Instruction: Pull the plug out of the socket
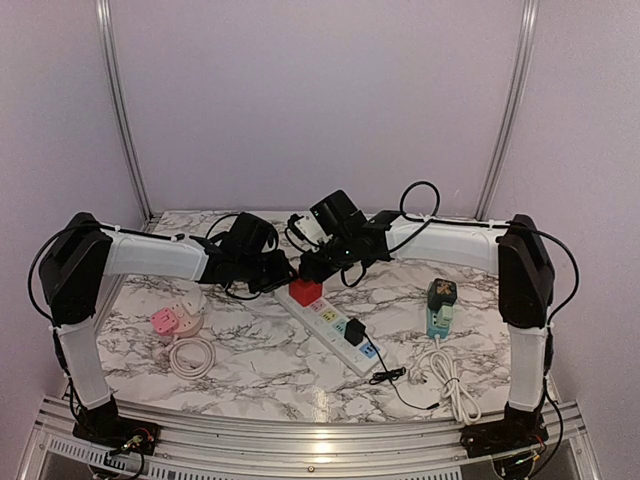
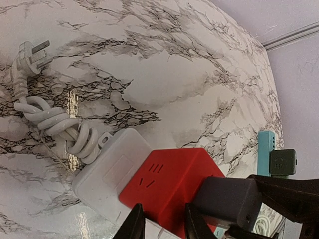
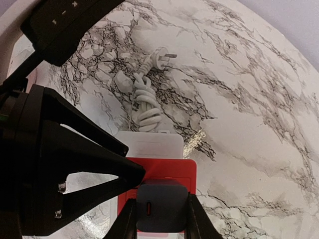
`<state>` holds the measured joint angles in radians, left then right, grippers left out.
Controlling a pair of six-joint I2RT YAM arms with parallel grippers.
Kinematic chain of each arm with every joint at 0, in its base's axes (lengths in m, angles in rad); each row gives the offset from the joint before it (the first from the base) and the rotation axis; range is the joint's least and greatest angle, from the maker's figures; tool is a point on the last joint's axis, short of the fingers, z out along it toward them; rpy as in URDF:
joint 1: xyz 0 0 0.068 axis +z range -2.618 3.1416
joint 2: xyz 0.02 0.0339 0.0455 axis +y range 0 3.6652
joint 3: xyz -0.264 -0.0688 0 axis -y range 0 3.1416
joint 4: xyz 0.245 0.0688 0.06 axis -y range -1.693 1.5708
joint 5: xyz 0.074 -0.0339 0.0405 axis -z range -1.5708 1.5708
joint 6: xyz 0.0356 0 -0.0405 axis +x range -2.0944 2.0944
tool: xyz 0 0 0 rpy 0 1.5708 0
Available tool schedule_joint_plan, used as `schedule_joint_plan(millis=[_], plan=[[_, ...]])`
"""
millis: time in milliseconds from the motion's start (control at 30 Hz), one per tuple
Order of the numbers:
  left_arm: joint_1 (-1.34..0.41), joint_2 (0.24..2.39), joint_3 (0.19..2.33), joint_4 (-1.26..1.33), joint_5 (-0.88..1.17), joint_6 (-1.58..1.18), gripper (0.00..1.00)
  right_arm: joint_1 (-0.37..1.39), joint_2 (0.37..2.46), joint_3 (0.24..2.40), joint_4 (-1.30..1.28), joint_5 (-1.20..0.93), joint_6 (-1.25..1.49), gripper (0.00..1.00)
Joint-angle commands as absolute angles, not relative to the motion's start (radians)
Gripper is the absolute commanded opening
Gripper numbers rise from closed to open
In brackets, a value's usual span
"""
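Note:
A white power strip lies diagonally at mid-table, with a red adapter cube at its far end. A dark grey plug sits in the cube. My right gripper is shut on this plug, one finger on each side. In the left wrist view the plug sticks out of the cube's right face. My left gripper is part open over the cube. In the top view both grippers, left and right, meet over the cube.
A black plug with a thin cable sits further along the strip. A pink socket and coiled white cord lie left. A teal strip with a dark plug and white cord lies right. The strip's bundled cord lies behind it.

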<state>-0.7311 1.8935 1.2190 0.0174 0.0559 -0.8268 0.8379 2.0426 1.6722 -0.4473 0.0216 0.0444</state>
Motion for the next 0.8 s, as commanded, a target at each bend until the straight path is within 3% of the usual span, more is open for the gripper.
schedule_joint_plan(millis=[0,767], plan=[[-0.749,1.983,1.151,-0.184,0.030,-0.809,0.28,0.837,1.975,1.682,-0.412,0.047,0.063,0.14],[-0.763,2.002,1.164,-0.257,0.005,-0.787,0.28,0.822,1.921,1.733,-0.446,0.036,0.103,0.14]])
